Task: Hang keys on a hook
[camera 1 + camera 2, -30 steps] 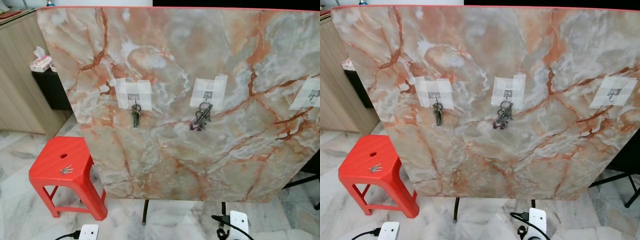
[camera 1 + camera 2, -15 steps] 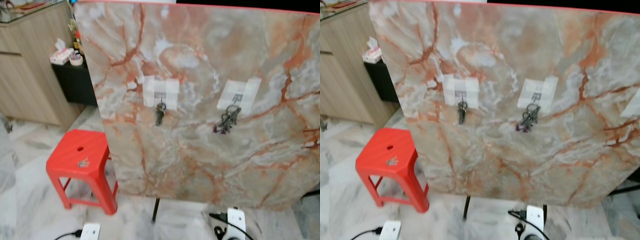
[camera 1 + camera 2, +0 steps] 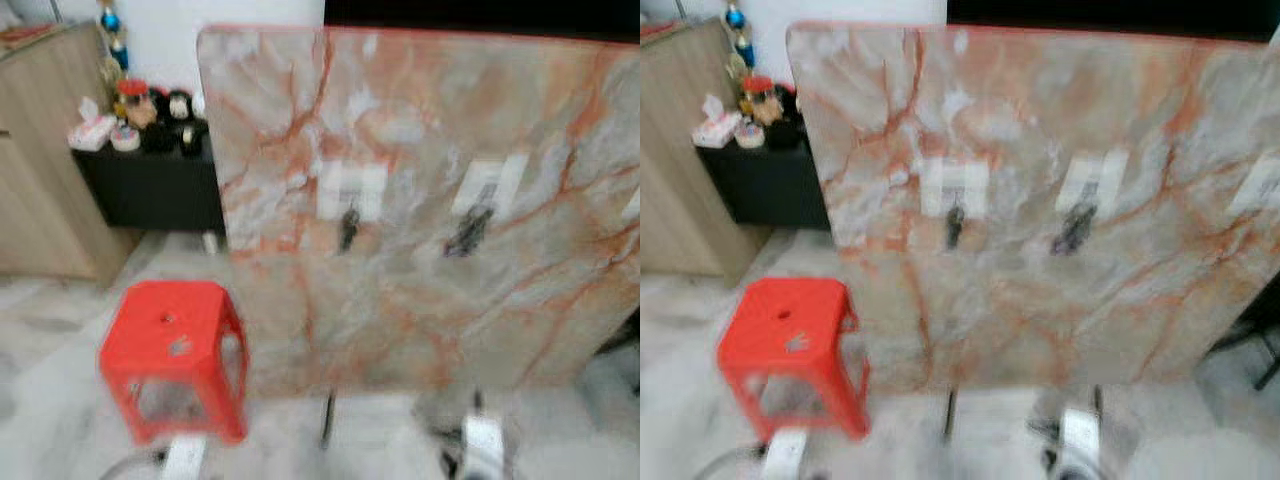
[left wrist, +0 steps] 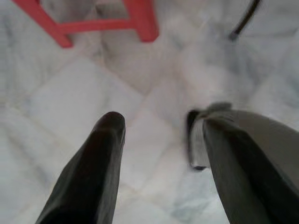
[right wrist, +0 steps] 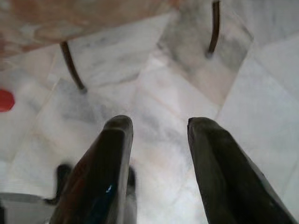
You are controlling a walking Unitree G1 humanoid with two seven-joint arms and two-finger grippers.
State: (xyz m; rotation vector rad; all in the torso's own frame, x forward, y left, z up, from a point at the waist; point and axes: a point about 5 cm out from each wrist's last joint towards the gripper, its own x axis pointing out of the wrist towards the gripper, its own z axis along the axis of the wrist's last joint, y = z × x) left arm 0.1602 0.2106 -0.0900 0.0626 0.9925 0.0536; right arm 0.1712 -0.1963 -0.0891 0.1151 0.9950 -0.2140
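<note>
View has shifted left since earlier and blurred. Keys (image 3: 180, 346) lie on the red stool (image 3: 172, 350), unmoved. Left gripper (image 4: 156, 126) and right gripper (image 5: 156, 122): fingers apart, empty, above floor.

A blurred marble-patterned board (image 3: 430, 220) stands upright with three white patches, a bunch of keys (image 3: 348, 228) hanging on one and a second bunch (image 3: 468, 230) on another. A red stool (image 3: 175, 350) stands beside it on the floor, a small key set (image 3: 180, 346) on its seat.

key bunches on board (image 3: 348, 228): 2 | red stool (image 3: 175, 345): 1 | loose keys (image 3: 180, 346): 1 set
</note>
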